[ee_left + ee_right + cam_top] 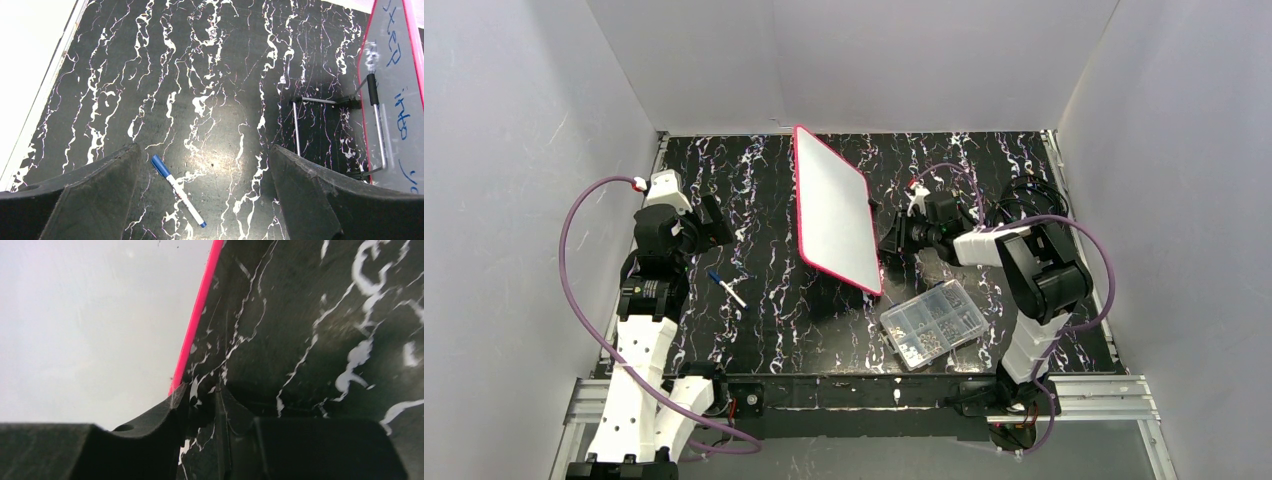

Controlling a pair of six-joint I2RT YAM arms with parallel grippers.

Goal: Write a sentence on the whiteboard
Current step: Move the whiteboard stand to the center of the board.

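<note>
The whiteboard [836,205] stands tipped up on its edge in the middle of the counter [764,335], leaning on a thin wire stand [380,131]. Blue handwriting, the sentence [403,107], runs down the strip that the left wrist view catches (too cropped for me to read).

It looks a light, stiff panel with a slick face, so I would take it by the pink-red frame and not by the writing surface. That surface would likely slide under a pad and smear. A pinch at one rim gives little hold on so broad a sheet, and it may swing or twist. The stand could snag on the counter too.

The right end effector [890,238] is at the board's right rim. Its jaws are drawn narrow, with the frame running down to one finger. I cannot tell whether they are clamped on it.

The left end effector [205,150] hangs released, jaws wide, with nothing between them. It is above a blue-capped marker [177,191] lying loose.

The counter is glossy black with white veining and looks hard. A clear parts box [932,322] sits near the right arm. Plain white walls [514,150] close in three sides.
</note>
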